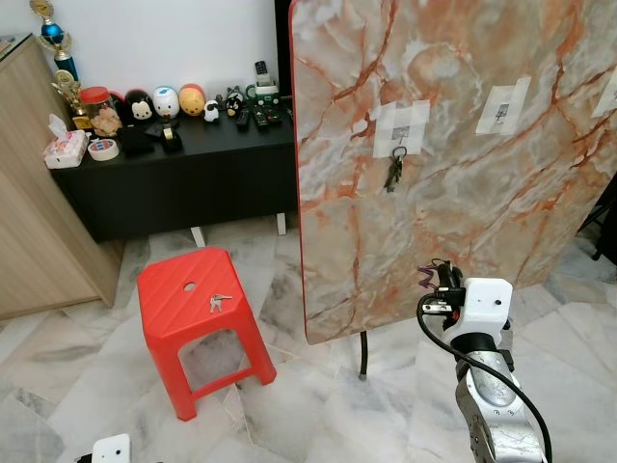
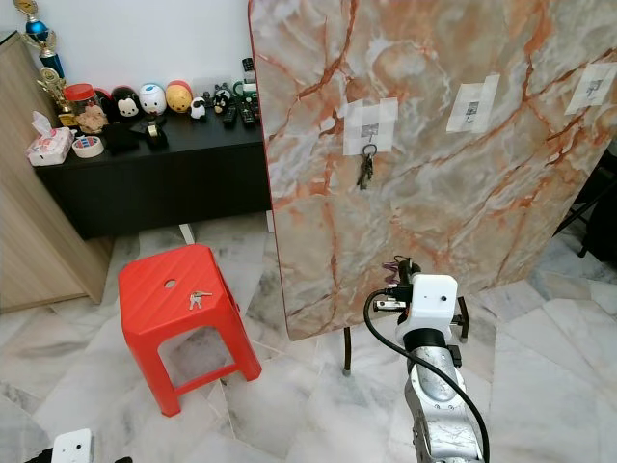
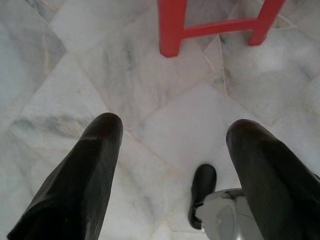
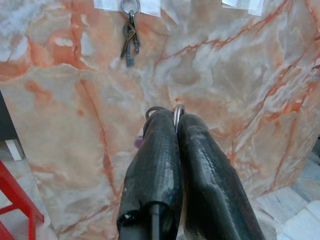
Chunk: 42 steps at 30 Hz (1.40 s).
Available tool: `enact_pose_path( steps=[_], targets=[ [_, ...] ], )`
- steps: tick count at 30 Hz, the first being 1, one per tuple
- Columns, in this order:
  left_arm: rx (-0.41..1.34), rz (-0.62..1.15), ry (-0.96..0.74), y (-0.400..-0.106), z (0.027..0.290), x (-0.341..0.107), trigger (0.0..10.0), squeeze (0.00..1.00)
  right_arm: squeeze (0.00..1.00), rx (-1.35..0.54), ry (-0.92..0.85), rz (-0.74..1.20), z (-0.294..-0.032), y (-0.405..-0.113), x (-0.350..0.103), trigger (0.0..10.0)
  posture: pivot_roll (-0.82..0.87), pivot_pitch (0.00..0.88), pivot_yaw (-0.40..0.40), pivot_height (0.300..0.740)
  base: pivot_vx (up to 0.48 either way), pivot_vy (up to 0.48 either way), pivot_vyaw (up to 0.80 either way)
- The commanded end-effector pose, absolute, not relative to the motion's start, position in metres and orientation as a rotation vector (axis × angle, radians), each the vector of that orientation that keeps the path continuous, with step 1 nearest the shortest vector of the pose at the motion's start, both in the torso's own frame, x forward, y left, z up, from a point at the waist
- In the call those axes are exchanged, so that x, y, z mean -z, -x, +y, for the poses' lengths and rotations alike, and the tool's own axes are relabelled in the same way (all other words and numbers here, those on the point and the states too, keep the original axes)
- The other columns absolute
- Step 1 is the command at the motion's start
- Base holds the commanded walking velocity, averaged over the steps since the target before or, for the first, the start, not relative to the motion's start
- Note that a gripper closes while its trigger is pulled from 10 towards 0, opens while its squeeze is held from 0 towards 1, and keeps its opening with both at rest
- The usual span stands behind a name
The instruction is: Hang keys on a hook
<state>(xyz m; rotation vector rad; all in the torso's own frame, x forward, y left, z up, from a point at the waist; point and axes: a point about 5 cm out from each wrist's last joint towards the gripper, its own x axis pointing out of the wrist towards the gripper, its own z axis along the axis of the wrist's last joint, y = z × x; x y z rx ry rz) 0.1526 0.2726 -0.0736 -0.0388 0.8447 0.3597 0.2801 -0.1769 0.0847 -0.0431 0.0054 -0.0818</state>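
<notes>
- The marble board (image 1: 463, 164) stands ahead; one bunch (image 1: 394, 170) already hangs on its left hook, the middle hook (image 1: 502, 113) looks free
- My right pincer (image 4: 176, 116) pinches a key ring (image 4: 178, 111), carry step
- Next: lift it to that hook
- My left pincer (image 3: 170, 135) hangs spread

Marble floor (image 1: 87, 386), black sideboard (image 1: 174, 178), red stool (image 1: 198, 294), white wall (image 1: 164, 43).

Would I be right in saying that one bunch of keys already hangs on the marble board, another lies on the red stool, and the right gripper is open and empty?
Not quite: the right gripper is shut on a key ring, as the right wrist view shows. The rest holds: keys hang on the marble board and another set lies on the red stool.
</notes>
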Motion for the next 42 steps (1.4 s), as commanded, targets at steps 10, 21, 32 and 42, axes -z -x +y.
enact_pose_path(
  steps=[10,21,32,42],
  targets=[
    [-0.369,0.919,0.048,-0.13,0.26,0.087,10.0,0.0,0.0,0.038,0.075,-0.027,-0.169,-0.288,-0.095,10.0,0.07,0.0,-0.041,0.74,0.0,-0.112,0.0],
    [-0.359,0.957,0.051,-0.119,0.248,0.094,10.0,0.0,0.0,0.057,0.07,-0.019,-0.174,-0.288,-0.096,10.0,0.07,0.0,-0.044,0.74,0.0,-0.415,0.0],
    [-0.371,0.948,0.059,-0.114,0.256,0.093,10.0,0.0,0.0,0.056,0.073,-0.016,-0.174,-0.289,-0.098,10.0,0.06,0.0,-0.052,0.74,0.0,-0.153,0.0],
    [-0.353,0.931,0.061,-0.115,0.253,0.092,10.0,0.0,0.0,0.1,0.017,0.005,-0.179,-0.293,-0.098,10.0,0.06,0.0,-0.057,0.74,0.0,0.0,0.0]
  ],
)
